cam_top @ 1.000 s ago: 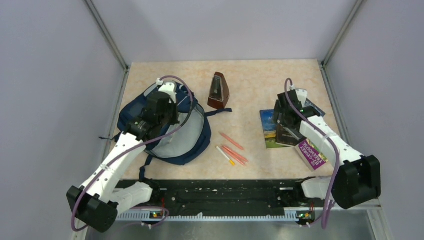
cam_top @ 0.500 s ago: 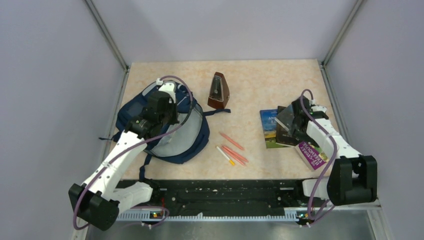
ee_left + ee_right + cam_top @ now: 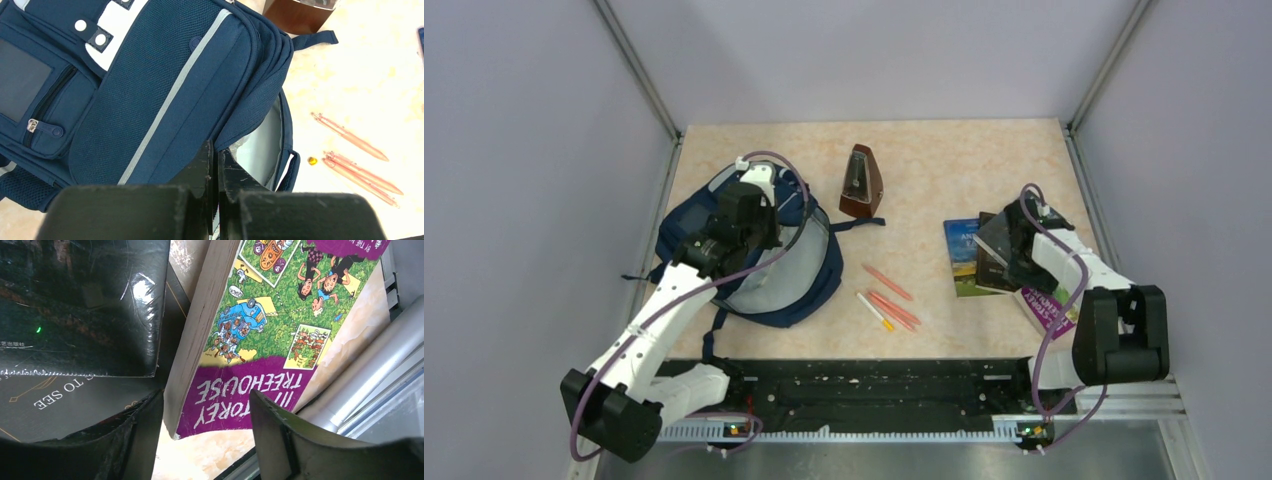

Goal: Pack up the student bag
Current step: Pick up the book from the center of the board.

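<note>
Bag [image 3: 686, 228] lies at the bench's [image 3: 944, 170] nine o'clock. The left jaws are clenched on its flap edge, likely propping the mouth open. At three o'clock, the right jaws stand released astride the purple book [image 3: 240, 340], ready to grip.

Beige table [image 3: 944, 160] with student bag [image 3: 150, 90], metronome [image 3: 861, 182], pink pens [image 3: 892, 300], perhaps four overlapping books [image 3: 962, 258].
</note>
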`<state>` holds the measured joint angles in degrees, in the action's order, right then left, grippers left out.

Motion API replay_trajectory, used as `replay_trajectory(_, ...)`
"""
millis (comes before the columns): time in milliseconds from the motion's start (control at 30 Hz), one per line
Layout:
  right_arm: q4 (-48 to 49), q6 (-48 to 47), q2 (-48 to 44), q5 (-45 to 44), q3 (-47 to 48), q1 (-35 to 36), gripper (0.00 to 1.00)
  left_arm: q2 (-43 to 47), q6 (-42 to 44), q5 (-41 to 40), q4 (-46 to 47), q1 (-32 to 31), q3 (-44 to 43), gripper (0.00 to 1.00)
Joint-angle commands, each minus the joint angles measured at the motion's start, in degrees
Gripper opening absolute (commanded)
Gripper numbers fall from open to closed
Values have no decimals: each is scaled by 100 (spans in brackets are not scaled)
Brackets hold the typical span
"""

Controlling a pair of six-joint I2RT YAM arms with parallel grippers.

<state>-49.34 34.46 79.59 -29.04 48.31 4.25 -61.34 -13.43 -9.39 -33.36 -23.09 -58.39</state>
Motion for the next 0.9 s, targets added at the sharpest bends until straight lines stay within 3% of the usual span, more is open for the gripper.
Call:
replay_trajectory(0, -177, -3, -11, 14, 210, -47, 59, 208, -36, -76, 356, 69, -6, 0)
replay_trajectory(400, -417, 26, -239, 108, 360, -47, 39, 297, -46, -81, 353, 69, -8, 0)
replay_trajectory(667, -453, -130, -237, 366, 380, -43, 14, 332, -51, -80, 353, 68, 2, 0)
replay_trajectory(733, -416, -180, -194, 445, 372, -47, 12, 329, -50, -74, 357, 71, -1, 0)
replay_trajectory(800, -377, -243, -127, 547, 363, -43, 0, 338, -50, -81, 349, 70, 3, 0)
replay_trajectory(867, -345, -305, -65, 670, 374, -47, 0, 342, -54, -84, 357, 69, 3, 0)
